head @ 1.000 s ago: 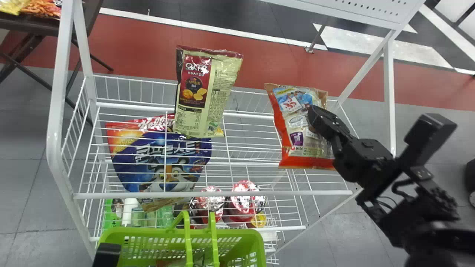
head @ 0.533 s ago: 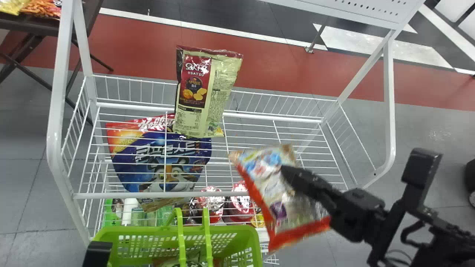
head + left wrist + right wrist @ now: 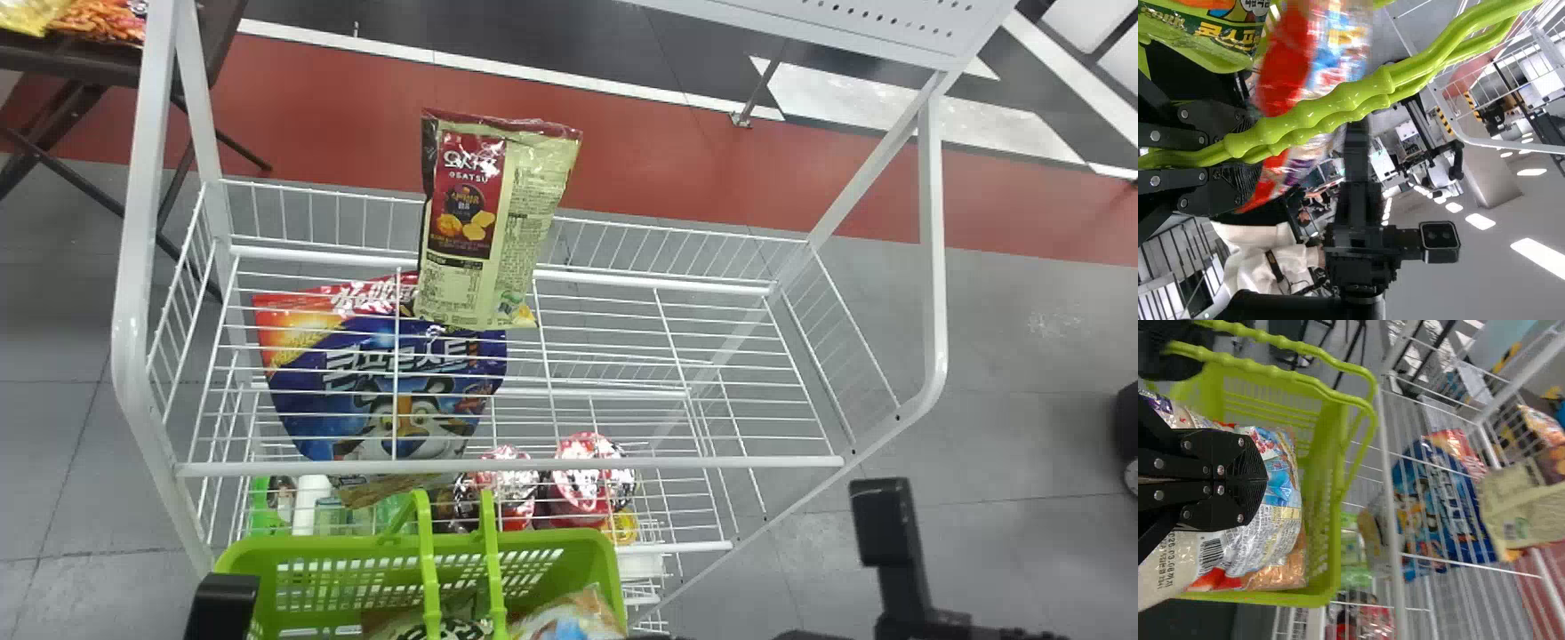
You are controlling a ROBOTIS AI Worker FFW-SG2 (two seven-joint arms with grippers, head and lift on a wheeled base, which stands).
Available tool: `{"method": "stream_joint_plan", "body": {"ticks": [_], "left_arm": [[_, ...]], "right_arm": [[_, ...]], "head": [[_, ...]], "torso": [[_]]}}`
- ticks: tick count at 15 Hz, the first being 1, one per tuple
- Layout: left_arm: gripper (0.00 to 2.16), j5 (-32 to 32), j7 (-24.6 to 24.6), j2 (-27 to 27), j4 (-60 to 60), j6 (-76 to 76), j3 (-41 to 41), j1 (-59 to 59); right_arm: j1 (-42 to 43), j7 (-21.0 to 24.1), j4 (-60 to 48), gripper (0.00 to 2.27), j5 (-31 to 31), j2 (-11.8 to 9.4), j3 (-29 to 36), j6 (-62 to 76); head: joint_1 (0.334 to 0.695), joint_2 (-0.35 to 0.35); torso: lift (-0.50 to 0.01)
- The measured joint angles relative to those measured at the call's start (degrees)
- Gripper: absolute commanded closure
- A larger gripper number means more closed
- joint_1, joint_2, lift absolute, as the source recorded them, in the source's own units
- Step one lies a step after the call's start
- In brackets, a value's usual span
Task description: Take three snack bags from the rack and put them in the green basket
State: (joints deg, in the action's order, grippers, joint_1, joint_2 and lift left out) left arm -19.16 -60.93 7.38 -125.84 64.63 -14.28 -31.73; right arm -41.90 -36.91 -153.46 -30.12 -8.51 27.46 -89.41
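Head view: the snack bag (image 3: 569, 618) for this turn shows at the bottom edge, right of centre, by the handles of the green basket (image 3: 311, 544). A second bag (image 3: 449, 629) lies in the basket, so the newcomer could ride up on it and slide over the rim if let go too high. Two more bags stand on the rack (image 3: 507, 464), left of centre.

Left wrist view: the left gripper (image 3: 1248, 153) is clamped on the basket's handles (image 3: 1318, 113). The bag hangs close behind them; a corner catching there could drag the basket askew or pull the bag loose.

Right wrist view: the right gripper (image 3: 1258, 478) pinches the bag over the basket, at the left of the frame. Its slack film could cling to the fingers on opening, and a quick withdrawal might then lift it out again.
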Motion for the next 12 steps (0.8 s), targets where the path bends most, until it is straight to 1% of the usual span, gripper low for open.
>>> {"method": "stream_joint_plan", "body": {"ticks": [1,2,3,4,5,6,9,11,12], "left_arm": [[1.41,0.0,0.02,0.0,-0.03,-0.04,-0.1,0.0],[1.41,0.0,0.02,0.0,-0.1,-0.06,-0.27,-0.02],[1.41,0.11,0.08,0.0,-0.22,-0.1,-0.47,-0.14],[1.41,0.28,0.14,0.0,-0.35,-0.2,-0.64,-0.37],[1.41,0.43,0.19,0.0,-0.53,-0.35,-0.79,-0.66],[1.41,0.54,0.2,0.0,-0.75,-0.45,-0.89,-0.92],[1.41,0.69,0.13,0.0,-1.19,-0.63,-0.92,-1.4],[1.41,0.74,0.18,0.0,-1.32,-0.68,-0.93,-1.55],[1.41,0.8,0.16,0.0,-1.33,-0.68,-0.97,-1.57]], "right_arm": [[-0.3,0.0,0.72,2.22,0.52,-0.39,-1.68,0.87],[-0.45,0.0,1.68,2.12,1.28,-0.69,-3.6,2.84],[-0.41,0.02,2.96,1.91,1.91,-0.82,-5.33,5.58],[0.0,-0.01,4.45,1.35,2.3,-0.89,-6.6,7.97],[0.94,-0.25,6.46,0.46,3.09,-0.98,-8.13,10.25],[1.83,-0.35,8.42,0.0,4.43,-1.05,-9.74,12.81],[2.42,-0.6,11.54,0.04,6.73,-1.07,-11.58,20.0],[2.04,-1.87,11.4,0.06,6.22,-0.97,-10.72,21.46],[1.15,-1.99,10.91,0.06,5.48,-0.58,-9.9,24.77]], "head": [[0.695,-0.35],[0.695,-0.35],[0.695,-0.35],[0.695,-0.35],[0.695,-0.35],[0.695,-0.35],[0.695,-0.35],[0.695,-0.35],[0.695,-0.35]], "torso": [[-0.007],[-0.007],[-0.007],[-0.007],[-0.007],[-0.007],[-0.007],[-0.007],[-0.007]]}}
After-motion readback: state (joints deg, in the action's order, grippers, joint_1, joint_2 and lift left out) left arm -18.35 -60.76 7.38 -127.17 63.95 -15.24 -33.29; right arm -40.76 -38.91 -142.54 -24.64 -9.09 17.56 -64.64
